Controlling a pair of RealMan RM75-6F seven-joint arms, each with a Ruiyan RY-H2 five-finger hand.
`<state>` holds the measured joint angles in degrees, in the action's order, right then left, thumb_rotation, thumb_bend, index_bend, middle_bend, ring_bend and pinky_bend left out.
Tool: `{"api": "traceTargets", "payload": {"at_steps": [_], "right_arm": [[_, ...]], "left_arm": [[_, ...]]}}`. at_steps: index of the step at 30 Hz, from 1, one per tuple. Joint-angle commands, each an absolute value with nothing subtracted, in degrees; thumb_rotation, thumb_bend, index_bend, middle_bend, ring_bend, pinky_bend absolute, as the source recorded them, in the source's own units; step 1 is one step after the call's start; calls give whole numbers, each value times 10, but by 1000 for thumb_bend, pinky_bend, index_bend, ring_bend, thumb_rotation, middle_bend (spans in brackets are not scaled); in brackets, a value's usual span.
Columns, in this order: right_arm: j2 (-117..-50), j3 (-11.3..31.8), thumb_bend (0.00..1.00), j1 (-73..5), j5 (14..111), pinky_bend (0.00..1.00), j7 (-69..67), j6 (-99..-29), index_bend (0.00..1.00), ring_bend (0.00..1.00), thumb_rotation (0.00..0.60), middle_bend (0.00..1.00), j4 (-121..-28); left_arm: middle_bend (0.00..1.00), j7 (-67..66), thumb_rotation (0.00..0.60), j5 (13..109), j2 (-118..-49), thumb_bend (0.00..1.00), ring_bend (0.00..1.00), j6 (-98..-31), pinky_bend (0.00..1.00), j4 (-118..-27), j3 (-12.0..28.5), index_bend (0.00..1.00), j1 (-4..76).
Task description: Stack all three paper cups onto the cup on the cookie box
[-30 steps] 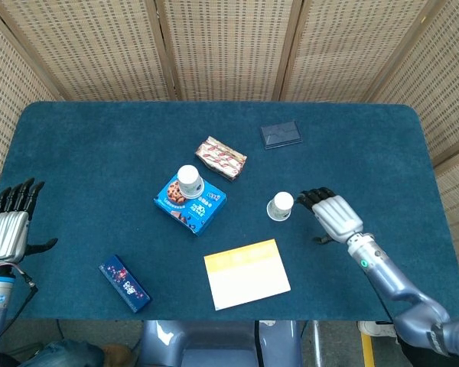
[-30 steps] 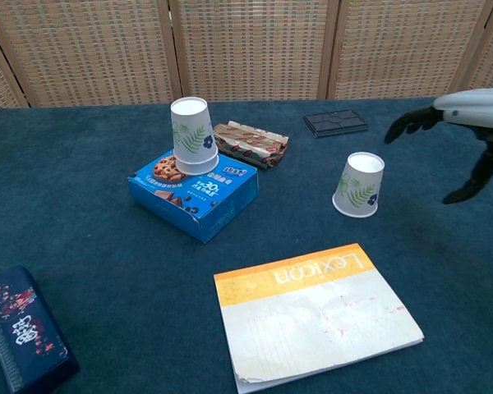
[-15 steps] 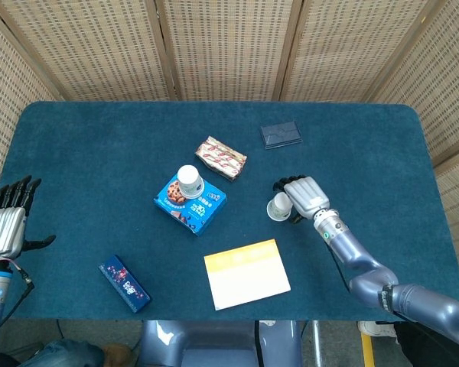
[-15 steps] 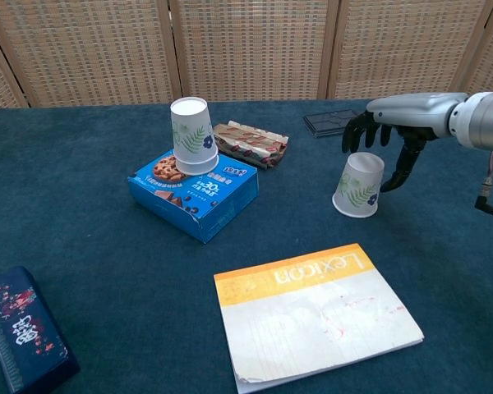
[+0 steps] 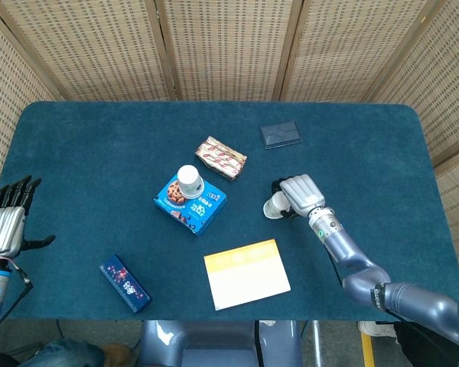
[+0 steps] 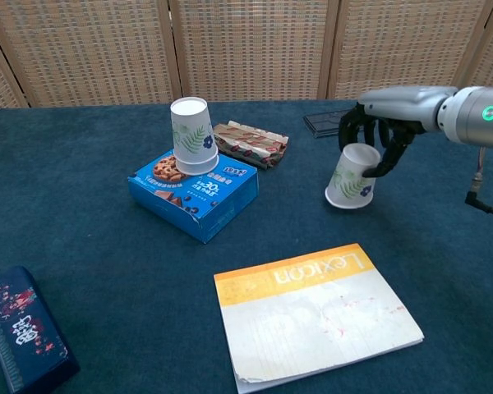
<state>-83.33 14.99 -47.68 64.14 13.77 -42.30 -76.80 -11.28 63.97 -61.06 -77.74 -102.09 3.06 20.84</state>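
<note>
An upturned paper cup (image 5: 188,181) (image 6: 191,135) with a leaf print stands on the blue cookie box (image 5: 193,208) (image 6: 199,195) at mid-table. A second leaf-print cup (image 5: 274,205) (image 6: 349,179) is to its right, tilted with its rim towards the box. My right hand (image 5: 300,193) (image 6: 382,123) grips that cup from the right, fingers curled around its far side and thumb on its right side. My left hand (image 5: 6,225) shows only in the head view at the table's far left edge, fingers apart and holding nothing. No other loose cup is in view.
A red-and-white wrapped packet (image 5: 221,157) (image 6: 251,144) lies just behind the cookie box. A dark flat case (image 5: 281,134) (image 6: 335,122) sits at the back. A yellow-and-white book (image 5: 246,273) (image 6: 316,308) lies near the front, and a dark blue box (image 5: 124,283) (image 6: 20,336) at front left.
My right hand moved left from beside the cup and closed around it. The cup has tipped and shifted slightly left. The left hand has barely moved.
</note>
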Motion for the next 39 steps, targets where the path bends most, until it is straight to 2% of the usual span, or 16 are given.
{"api": "traceTargets", "payload": {"at_steps": [1,5,10,15,24,39], "right_arm": [[-777,190,436,-490,643,489,139,-449,473,458,600,498,-853],[-738,234,440,-522,597,489,162,-448,476,466,600,501,-903],[-718,278,451,-591,495,489,199,-420,476,466,600,500,-916],[-717,268,456,-653,412,485,242,-394,477,466,600,501,-901],[-770,234,466,-749,312,485,297,-410,478,466,600,502,-850],[-819,199,486,-834,196,486,346,-436,478,466,600,502,-813]], "left_arm": [[0,-107,600,638,-607,0,0,-766,0,-1020,36,0,208],[0,-100,600,633,-603,0,0,-755,0,-1016,45,0,207],[0,-92,600,628,-599,0,0,-744,0,-1015,53,0,206],[0,-89,600,626,-597,0,0,-738,0,-1014,58,0,204],[0,-86,600,627,-593,0,0,-729,0,-1014,65,0,200],[0,-78,600,629,-590,0,0,-716,0,-1010,75,0,197]]}}
